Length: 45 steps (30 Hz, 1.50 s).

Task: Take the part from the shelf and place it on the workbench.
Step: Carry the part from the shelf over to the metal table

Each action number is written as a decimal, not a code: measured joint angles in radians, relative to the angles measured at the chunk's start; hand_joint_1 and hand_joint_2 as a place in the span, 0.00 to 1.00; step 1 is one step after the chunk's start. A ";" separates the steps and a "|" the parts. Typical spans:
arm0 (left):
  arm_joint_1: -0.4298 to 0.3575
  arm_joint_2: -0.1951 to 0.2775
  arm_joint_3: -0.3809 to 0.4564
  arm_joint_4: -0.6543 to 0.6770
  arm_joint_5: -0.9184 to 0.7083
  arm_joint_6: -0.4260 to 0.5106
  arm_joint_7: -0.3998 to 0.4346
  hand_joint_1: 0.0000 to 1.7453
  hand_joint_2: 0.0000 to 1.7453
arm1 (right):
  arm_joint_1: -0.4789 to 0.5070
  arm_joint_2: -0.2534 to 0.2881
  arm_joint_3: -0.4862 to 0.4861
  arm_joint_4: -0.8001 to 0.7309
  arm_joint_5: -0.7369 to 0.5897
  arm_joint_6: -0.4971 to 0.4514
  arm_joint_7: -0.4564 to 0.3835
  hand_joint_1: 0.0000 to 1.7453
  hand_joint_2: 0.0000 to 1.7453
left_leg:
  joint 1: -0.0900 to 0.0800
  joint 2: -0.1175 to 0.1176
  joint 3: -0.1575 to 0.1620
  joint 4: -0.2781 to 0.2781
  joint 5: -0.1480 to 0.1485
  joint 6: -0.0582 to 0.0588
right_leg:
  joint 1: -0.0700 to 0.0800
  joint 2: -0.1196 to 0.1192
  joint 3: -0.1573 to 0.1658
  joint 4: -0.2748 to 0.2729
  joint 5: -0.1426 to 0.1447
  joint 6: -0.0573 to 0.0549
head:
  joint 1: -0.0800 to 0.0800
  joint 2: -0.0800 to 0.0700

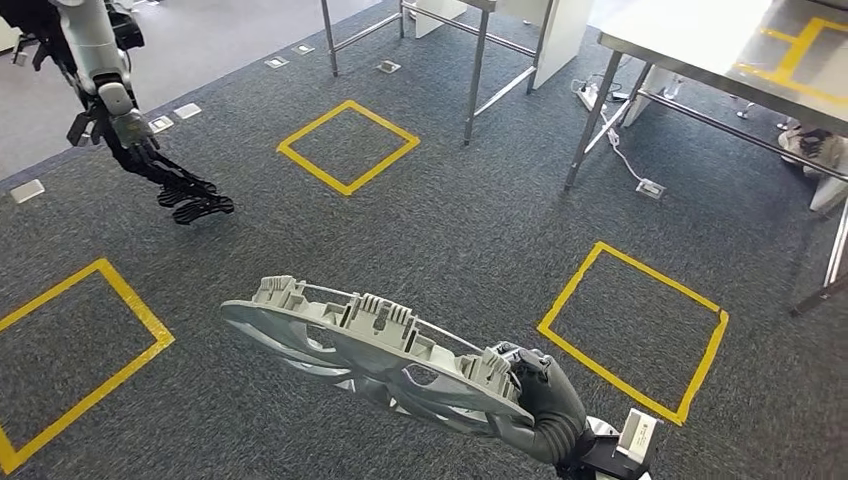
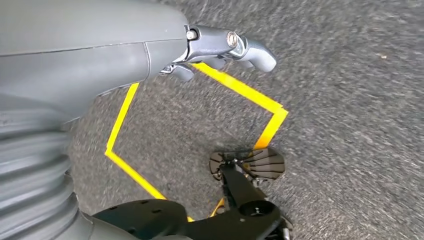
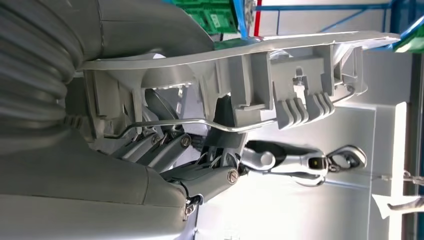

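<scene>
Grey plastic part (image 1: 375, 345) held in the right hand (image 1: 540, 400) over the carpet (image 1: 460, 230).
Its fingers grip the part's near edge, the part reaching out leftward from the hand; the left hand (image 1: 185, 195) hangs well apart, fingers spread, holding nothing.

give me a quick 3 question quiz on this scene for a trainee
1. True or false: the left hand holds the part.
2. Which hand grips the part? A) left B) right C) both
3. Fill in: the squares marked on the carpet are outlined in ____ tape.

Key
1. False. The left hand holds nothing, out to the side over the carpet.
2. B. The right hand grips the part at its rim.
3. Yellow.
</scene>
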 joint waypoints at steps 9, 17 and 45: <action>-0.008 0.002 0.000 -0.002 0.002 0.000 -0.002 0.00 1.00 | 0.000 0.002 -0.002 0.000 0.003 -0.003 0.000 1.00 1.00 | 0.002 -0.054 -0.038 0.120 -0.082 -0.044 | -0.004 0.024 0.061 -0.135 0.047 -0.042 | -0.009 0.000; -0.007 0.006 0.000 0.000 -0.007 0.000 0.003 0.00 1.00 | 0.001 0.008 -0.002 0.000 0.017 -0.009 0.000 1.00 1.00 | 0.022 -0.161 -0.011 0.033 0.000 -0.053 | -0.006 0.134 0.051 -0.118 0.047 -0.025 | -0.017 0.000; -0.009 0.014 0.003 0.000 0.008 0.009 0.012 0.00 1.00 | 0.017 0.014 -0.013 -0.016 0.004 -0.023 0.000 1.00 1.00 | 0.016 -0.080 -0.087 0.191 -0.070 -0.058 | -0.009 0.032 0.062 -0.128 0.042 -0.037 | -0.015 0.000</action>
